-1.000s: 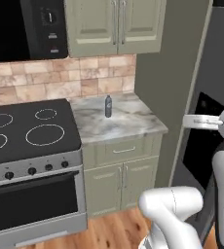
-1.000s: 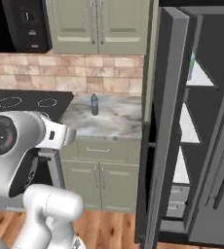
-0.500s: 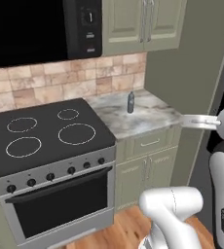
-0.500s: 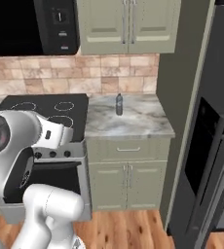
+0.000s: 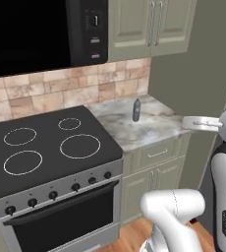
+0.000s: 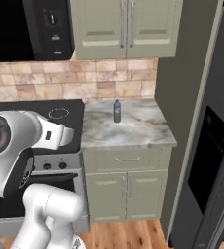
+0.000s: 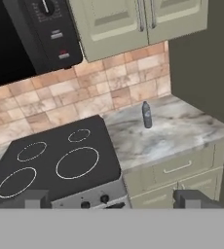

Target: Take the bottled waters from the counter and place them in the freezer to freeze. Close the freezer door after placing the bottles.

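Bottle (image 5: 136, 110), grey, dark-capped, is seen upright on the tabletop (image 5: 149, 125), right of the stove (image 5: 46, 152); no label can be read. Gripper (image 7: 114, 199) is spread wide, empty.

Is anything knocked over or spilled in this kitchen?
No, nothing stands out. The small smoky grey plastic bottle stands upright, alone on the marbled beige-grey stone counter, with no spill near it. The black glass stovetop is bare.
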